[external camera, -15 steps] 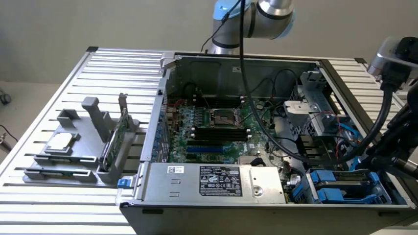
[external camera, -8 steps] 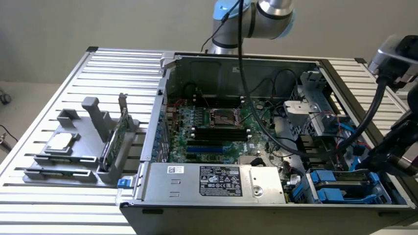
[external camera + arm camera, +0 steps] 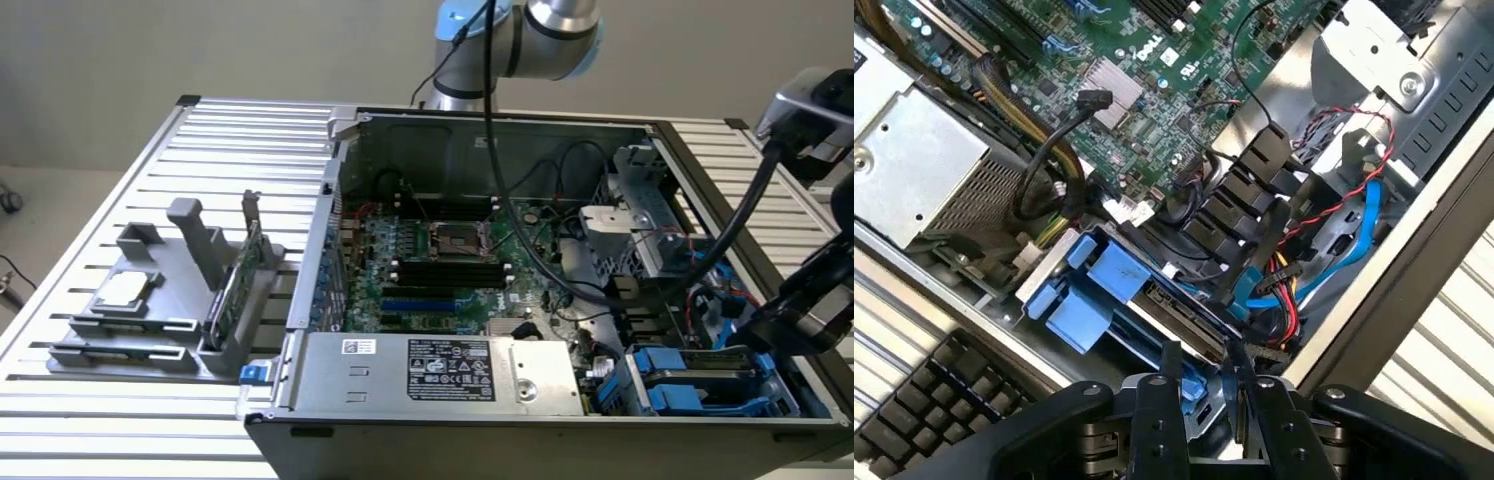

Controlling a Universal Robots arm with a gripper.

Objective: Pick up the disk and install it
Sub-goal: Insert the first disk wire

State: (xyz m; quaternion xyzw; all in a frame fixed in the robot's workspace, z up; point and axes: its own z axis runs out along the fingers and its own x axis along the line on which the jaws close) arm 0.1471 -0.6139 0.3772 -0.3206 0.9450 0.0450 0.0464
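Observation:
The disk point(image 3: 1172, 318) lies low in the drive bay at a corner of the open computer case point(image 3: 534, 120), a dark slab framed by its bright blue carrier point(image 3: 1099, 285). My gripper point(image 3: 1201, 365) stands right over its near end, the two black fingers point(image 3: 1170, 372) on either side of a blue part of the carrier and partly open. In the exterior view the gripper point(image 3: 774, 340) hangs at the case's right wall, above the blue bay point(image 3: 694, 385).
Red, blue and black cables point(image 3: 1324, 250) run close beside the bay. A silver power supply point(image 3: 427, 370) fills the case's front, with the motherboard point(image 3: 441, 260) behind it. A grey holder point(image 3: 147, 300) with a chip and a green card stands on the slatted table at the exterior view's left.

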